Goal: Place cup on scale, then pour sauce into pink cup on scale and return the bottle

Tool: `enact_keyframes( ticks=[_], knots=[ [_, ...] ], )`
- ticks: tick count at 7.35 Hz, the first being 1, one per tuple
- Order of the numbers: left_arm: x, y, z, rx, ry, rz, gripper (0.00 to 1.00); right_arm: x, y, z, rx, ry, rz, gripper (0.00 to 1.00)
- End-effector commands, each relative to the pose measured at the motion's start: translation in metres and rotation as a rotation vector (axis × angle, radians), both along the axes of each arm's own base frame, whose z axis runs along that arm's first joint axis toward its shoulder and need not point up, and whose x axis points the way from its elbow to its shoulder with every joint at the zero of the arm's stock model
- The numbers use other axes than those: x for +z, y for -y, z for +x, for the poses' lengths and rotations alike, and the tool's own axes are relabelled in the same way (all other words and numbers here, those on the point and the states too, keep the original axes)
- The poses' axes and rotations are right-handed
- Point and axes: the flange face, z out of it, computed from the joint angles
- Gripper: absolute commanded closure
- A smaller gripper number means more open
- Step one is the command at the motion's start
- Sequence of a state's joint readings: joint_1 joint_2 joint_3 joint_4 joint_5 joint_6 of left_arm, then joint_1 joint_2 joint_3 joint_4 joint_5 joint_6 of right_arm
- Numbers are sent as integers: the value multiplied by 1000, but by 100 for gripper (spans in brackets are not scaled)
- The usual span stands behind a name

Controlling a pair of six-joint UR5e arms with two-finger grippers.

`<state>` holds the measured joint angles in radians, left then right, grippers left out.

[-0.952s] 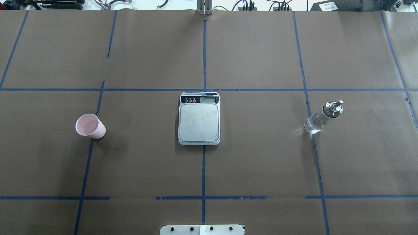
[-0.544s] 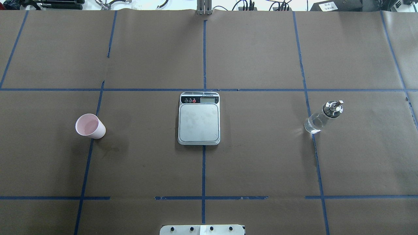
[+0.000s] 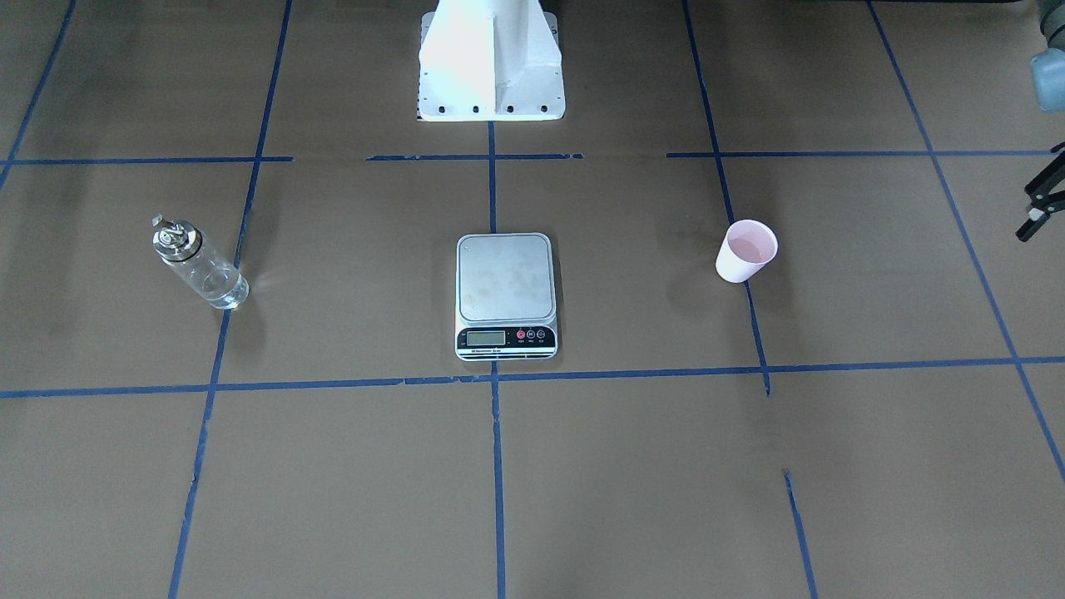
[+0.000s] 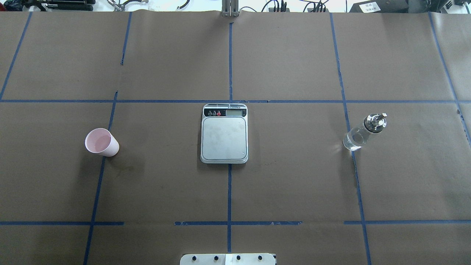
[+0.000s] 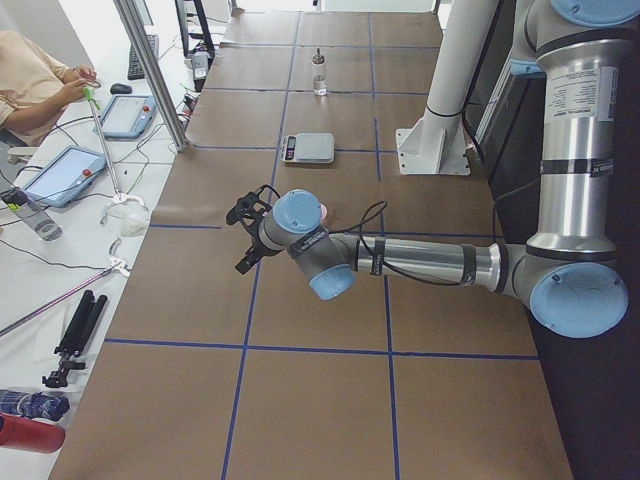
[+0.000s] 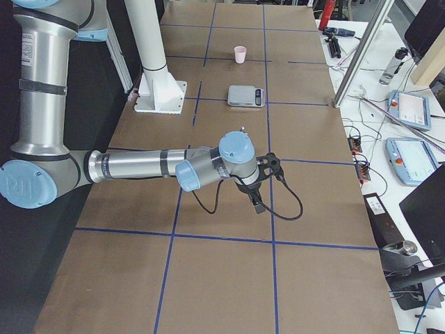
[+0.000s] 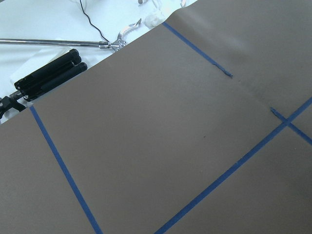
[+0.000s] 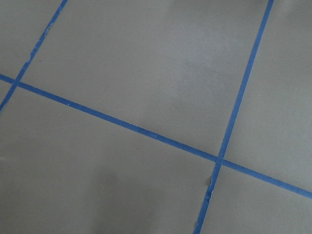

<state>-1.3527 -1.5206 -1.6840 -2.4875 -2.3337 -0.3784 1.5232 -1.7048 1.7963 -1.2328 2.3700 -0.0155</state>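
Observation:
The pale pink cup [image 4: 101,142] stands upright on the brown paper at the left, but at the right in the front view [image 3: 746,249]. The scale [image 4: 224,134] lies at the centre with nothing on its platform [image 3: 505,279]. The clear glass bottle [image 4: 362,133] with its silver pourer cap stands at the right [image 3: 195,266]; its clear sauce barely shows. My left gripper [image 5: 243,238] hovers out past the cup, far from it. My right gripper [image 6: 268,184] hovers out past the bottle. Both are open. The right wrist view shows only paper and blue tape; the left also shows part of the white bench.
The robot's white base [image 3: 491,58] stands at the near table edge. A black tripod [image 7: 46,75] lies on the white bench beyond the paper's edge. Tablets [image 5: 125,115] and a seated person [image 5: 30,80] are on the operators' side. A metal post [image 6: 361,52] stands there.

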Motion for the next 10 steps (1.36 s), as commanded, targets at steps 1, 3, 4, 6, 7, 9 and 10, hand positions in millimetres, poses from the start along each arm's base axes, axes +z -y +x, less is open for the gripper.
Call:
enact_keyframes(
  ticks=[1, 3, 4, 6, 7, 9, 10],
  knots=[
    [-35, -14, 71, -95, -81, -158, 11, 1, -1, 0, 0, 0, -3, 0],
    [-45, -31, 143, -105, -79, -199, 13, 2, -2, 0, 0, 0, -3, 0],
    [-44, -37, 160, -84, -65, -206, 14, 3, -3, 0, 0, 0, -6, 0],
    [-64, -51, 189, -77, 21, -248, 26, 3, -3, 0, 1, 0, -9, 0],
    [-80, -61, 204, -62, 94, -304, 26, 3, -3, 0, 1, 0, -9, 0],
    [-89, -67, 209, -112, 67, -406, 26, 4, -3, 0, 1, 0, -10, 0],
    [-94, -65, 212, -238, -11, -520, 39, 5, -4, 0, 1, 0, -12, 0]
  ],
)
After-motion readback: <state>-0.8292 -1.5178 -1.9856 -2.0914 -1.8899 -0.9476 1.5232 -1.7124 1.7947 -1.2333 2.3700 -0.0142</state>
